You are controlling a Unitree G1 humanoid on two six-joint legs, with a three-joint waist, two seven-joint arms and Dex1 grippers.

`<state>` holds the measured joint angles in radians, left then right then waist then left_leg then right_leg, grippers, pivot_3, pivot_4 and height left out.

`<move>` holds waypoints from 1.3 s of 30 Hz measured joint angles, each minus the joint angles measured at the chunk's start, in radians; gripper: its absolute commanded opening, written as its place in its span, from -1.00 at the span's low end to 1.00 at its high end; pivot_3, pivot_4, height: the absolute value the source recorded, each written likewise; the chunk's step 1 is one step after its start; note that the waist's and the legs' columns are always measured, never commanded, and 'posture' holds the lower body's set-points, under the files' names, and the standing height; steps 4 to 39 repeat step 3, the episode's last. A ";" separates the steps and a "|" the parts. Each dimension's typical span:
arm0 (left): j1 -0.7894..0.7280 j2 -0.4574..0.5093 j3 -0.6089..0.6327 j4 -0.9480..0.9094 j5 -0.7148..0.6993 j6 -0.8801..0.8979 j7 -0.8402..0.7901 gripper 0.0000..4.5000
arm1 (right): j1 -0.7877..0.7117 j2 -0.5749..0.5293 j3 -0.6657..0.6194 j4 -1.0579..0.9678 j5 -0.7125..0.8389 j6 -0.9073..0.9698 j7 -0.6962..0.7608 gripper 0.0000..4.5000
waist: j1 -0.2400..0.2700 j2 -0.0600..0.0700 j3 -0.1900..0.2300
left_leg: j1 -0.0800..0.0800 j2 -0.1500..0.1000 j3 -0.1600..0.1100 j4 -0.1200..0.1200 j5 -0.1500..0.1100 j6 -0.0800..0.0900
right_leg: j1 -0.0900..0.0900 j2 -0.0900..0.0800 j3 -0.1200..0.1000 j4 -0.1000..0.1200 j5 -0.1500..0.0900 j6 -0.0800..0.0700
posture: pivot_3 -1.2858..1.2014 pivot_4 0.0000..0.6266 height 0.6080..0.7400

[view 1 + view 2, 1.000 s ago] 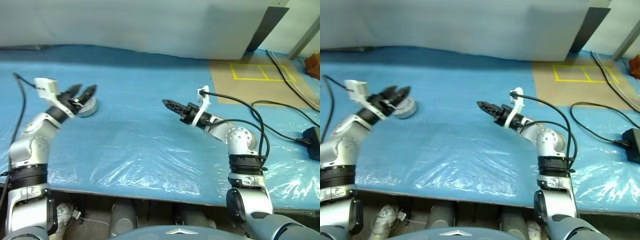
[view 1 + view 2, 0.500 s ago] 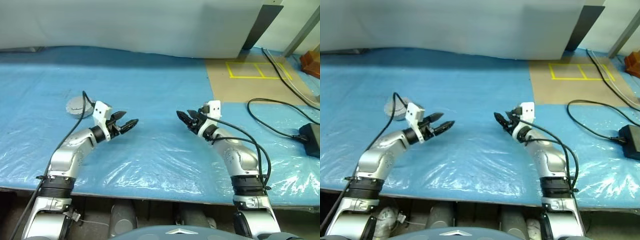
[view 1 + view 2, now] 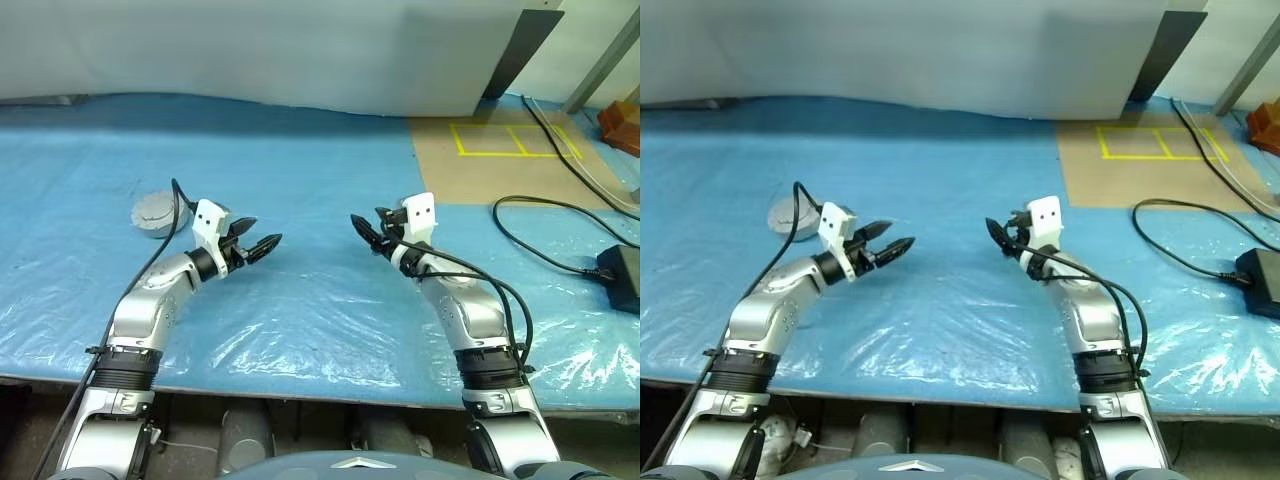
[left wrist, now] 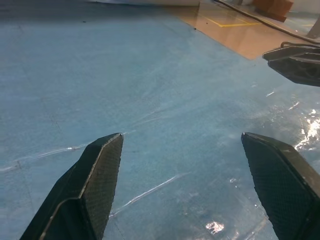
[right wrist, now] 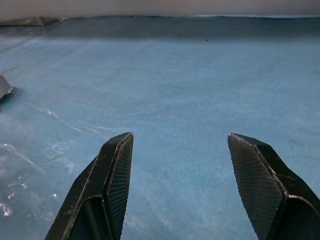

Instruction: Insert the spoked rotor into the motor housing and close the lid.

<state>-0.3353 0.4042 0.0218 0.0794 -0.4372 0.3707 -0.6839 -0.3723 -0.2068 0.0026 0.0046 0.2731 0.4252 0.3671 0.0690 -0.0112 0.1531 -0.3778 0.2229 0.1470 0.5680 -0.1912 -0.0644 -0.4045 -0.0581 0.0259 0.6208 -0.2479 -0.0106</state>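
We've got the closed motor housing (image 3: 153, 213) sitting on the blue worktop (image 3: 320, 170), with both the left tool (image 3: 262, 244) and right tool (image 3: 364, 230) beside it, fingers apart, empty.

Grey round part (image 3: 153, 212) — lid or housing, unclear.

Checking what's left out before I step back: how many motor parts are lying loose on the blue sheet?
1: a round silver-grey motor housing with its lid on, on the blue sheet just beyond the left gripper. Whether the rotor sits inside cannot be seen.
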 measured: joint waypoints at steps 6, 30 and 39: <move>-0.003 -0.007 0.011 0.002 0.001 0.001 0.012 0.78 | -0.006 0.003 0.000 0.011 -0.004 -0.003 0.001 0.39 | 0.000 0.000 0.000 | 0.000 0.000 0.000 0.000 0.000 0.000 | 0.000 0.000 0.000 0.000 0.000 0.000 | 0.03 -0.52 1.00; -0.003 -0.007 0.011 0.002 0.001 0.001 0.012 0.78 | -0.006 0.003 0.000 0.011 -0.004 -0.003 0.001 0.39 | 0.000 0.000 0.000 | 0.000 0.000 0.000 0.000 0.000 0.000 | 0.000 0.000 0.000 0.000 0.000 0.000 | 0.03 -0.52 1.00; -0.003 -0.007 0.011 0.002 0.001 0.001 0.012 0.78 | -0.006 0.003 0.000 0.011 -0.004 -0.003 0.001 0.39 | 0.000 0.000 0.000 | 0.000 0.000 0.000 0.000 0.000 0.000 | 0.000 0.000 0.000 0.000 0.000 0.000 | 0.03 -0.52 1.00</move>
